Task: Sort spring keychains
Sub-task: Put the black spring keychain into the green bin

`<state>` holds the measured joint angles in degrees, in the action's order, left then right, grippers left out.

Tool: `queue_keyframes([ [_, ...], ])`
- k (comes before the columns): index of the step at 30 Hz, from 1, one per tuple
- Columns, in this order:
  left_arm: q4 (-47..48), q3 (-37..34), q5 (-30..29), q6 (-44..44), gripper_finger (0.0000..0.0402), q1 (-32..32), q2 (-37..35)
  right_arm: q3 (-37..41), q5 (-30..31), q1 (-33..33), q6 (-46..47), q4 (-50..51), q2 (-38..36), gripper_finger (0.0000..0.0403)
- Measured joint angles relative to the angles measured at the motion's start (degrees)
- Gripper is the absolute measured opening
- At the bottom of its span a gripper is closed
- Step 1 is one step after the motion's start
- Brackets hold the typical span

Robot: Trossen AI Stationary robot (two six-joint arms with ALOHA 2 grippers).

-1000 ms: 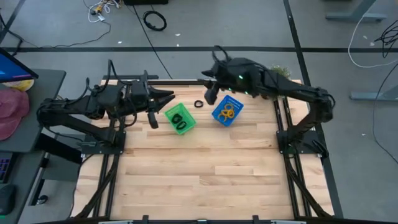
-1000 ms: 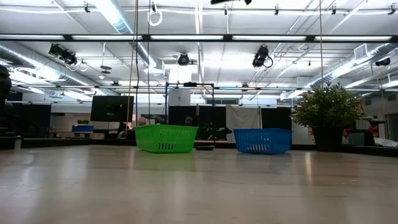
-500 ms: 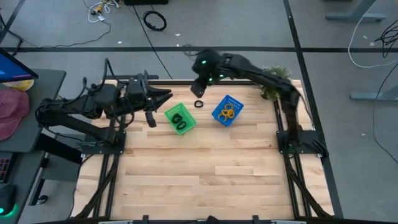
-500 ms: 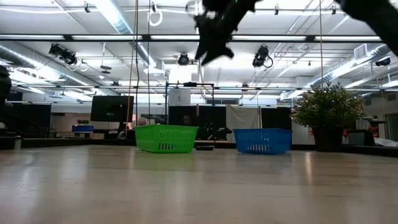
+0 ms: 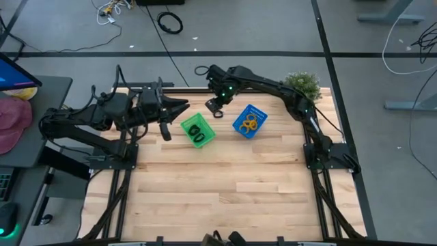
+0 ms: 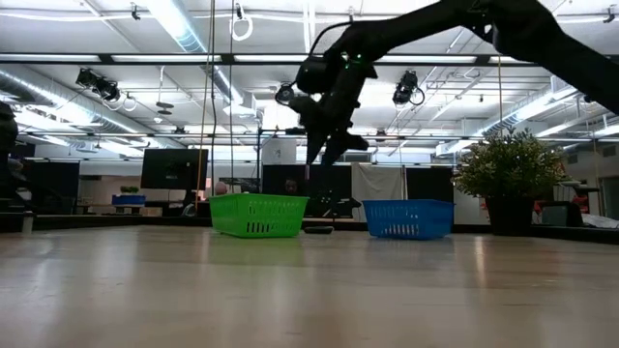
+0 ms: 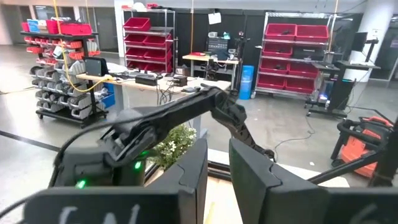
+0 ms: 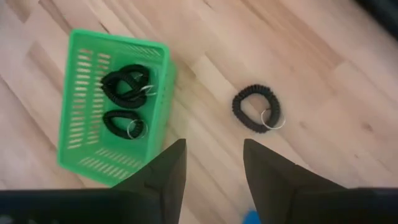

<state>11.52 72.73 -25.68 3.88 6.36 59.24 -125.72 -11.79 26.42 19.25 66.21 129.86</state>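
Right wrist view: right gripper (image 8: pixel 211 165), fingers spread, above black keychain (image 8: pixel 257 109) on table (image 8: pixel 323 74) beside green basket (image 8: pixel 84 162). Next: descend, pinch, carry to basket. Left gripper (image 5: pixel 166 129) parked; finger state unclear.

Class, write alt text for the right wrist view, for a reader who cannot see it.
The right gripper, fingers open and holding nothing, hangs over a wooden table above a lone black spring keychain lying beside a green basket. Two more black spring keychains lie inside the basket.
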Motion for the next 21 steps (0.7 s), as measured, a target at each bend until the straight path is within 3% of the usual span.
queue_keyframes([
  [7,0.78,0.00,0.01,0.01,0.0069,0.05,0.00,0.01,-3.64,0.87,2.86,-2.03,3.18,0.0162],
  [15,0.88,0.00,0.01,0.41,0.0069,0.05,0.00,0.01,-3.83,4.60,4.89,-1.97,3.33,0.0162],
  [21,2.43,0.00,0.01,1.22,0.0069,0.05,0.02,0.01,-3.33,6.26,0.97,-1.98,3.33,0.0162],
])
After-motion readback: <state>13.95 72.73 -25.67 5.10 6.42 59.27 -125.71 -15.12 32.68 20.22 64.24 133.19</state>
